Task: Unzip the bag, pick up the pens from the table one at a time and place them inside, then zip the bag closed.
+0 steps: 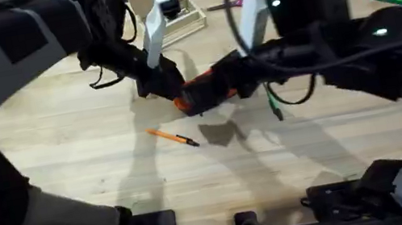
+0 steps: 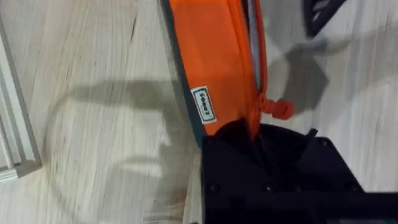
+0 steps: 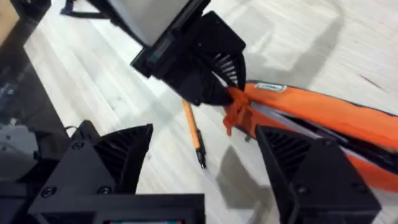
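Overhead camera sits above the arm bases, looking down and forward across the table (image 1: 70, 159), both arms large and dark beneath it. Left wrist camera looks closely down on the bag (image 2: 217, 68). Right wrist camera views the bag (image 3: 323, 115) obliquely, plus the orange pen (image 3: 193, 132); all three views share the bag.

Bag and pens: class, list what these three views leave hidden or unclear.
- Overhead: both arms cover most of the bag.
- Left wrist: the left gripper hides the bag's end; a picture edge cuts the other.
- Overhead: the green pen lies partly under the right arm.
- Right wrist: the orange pen's upper end is hidden.
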Tool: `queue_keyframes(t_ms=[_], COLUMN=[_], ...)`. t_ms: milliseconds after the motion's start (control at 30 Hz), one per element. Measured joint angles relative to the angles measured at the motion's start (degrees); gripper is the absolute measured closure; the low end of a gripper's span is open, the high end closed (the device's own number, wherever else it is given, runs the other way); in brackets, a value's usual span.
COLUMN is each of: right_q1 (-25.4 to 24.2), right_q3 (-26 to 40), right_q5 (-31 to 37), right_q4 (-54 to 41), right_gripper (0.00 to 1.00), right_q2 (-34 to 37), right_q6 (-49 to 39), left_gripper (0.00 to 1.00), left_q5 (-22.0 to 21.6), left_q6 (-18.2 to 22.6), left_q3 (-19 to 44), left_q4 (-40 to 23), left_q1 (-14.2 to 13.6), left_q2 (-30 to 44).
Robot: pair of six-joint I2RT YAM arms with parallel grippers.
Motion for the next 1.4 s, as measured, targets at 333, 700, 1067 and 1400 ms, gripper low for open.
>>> queue_keyframes(t_ms=[333,700,1067,1400], right_q1=[-5.79,-6.09,-6.09,-6.09], right_q3=[0.00,0.02,3.30,13.36], right_q5=[-0.22,-0.22,-0.21,-0.20], right_q4=[-11.62,-11.70,-15.79,-22.70], right_gripper=[0.004,0.004,0.004,0.005], right_q2=[-7.63,-7.74,-7.74,-7.79], right_q6=[-2.56,-8.64,-15.26,-24.77], left_gripper=[0.959,0.019,0.008,0.007], left_q5=[0.02,0.24,-0.85,-2.26], left_q6=[0.00,-0.44,-0.44,-2.83], left_q3=[0.00,0.00,0.04,5.05], left_q4=[0.08,-0.07,1.39,-4.13], left_q1=[0.00,0.00,-0.07,-0.07], left_q2=[-0.01,0.01,-0.01,-0.08])
